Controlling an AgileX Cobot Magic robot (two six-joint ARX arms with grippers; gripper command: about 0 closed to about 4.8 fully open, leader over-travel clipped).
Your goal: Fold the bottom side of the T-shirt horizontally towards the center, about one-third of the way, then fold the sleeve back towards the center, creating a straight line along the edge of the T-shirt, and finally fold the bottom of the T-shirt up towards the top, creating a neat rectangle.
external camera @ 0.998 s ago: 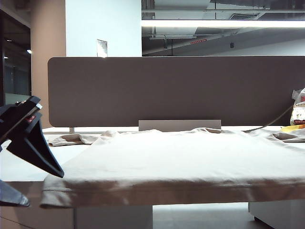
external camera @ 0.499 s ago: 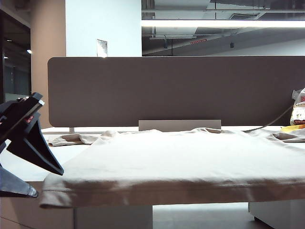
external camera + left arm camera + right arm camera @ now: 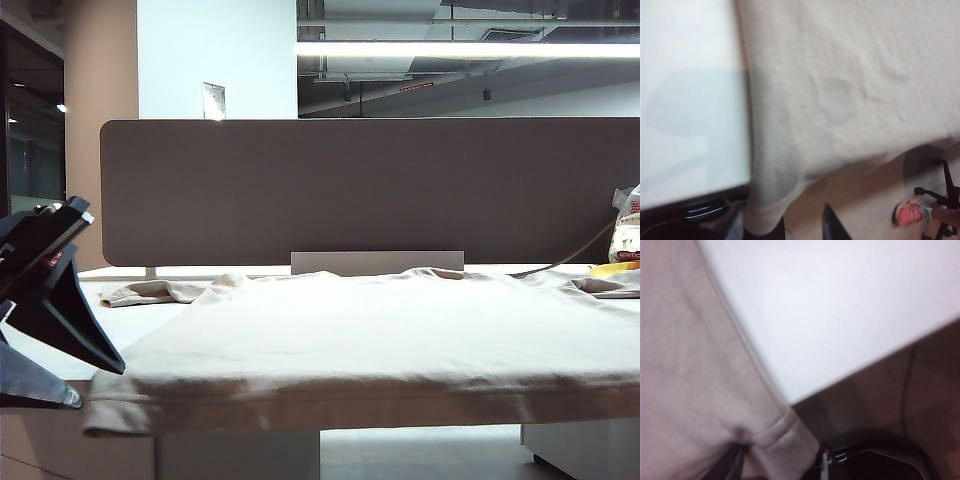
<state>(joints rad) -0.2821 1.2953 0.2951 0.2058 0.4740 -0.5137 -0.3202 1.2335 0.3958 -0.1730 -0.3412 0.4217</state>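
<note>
The beige T-shirt (image 3: 380,330) lies flat across the table. The bottom of the T-shirt (image 3: 350,405) hangs over the near table edge as a stitched band. My left gripper (image 3: 100,386) is at the hem's left corner. In the left wrist view the hem corner (image 3: 762,215) hangs between the fingers of the left gripper (image 3: 785,230), with a gap beside it. In the right wrist view the other hem corner (image 3: 790,440) sits between the fingers of my right gripper (image 3: 779,467), which stand apart. The exterior view does not show the right gripper.
A grey partition (image 3: 370,190) runs along the table's far edge. A white printed bag (image 3: 627,225) and a yellow item (image 3: 615,268) sit at the far right. One sleeve (image 3: 150,292) lies at the far left. Below the table are a chair base and a pink shoe (image 3: 910,212).
The left gripper's fingers have drawn closer together, and the lower one has come up towards the hem's left corner. The shirt has not moved.
</note>
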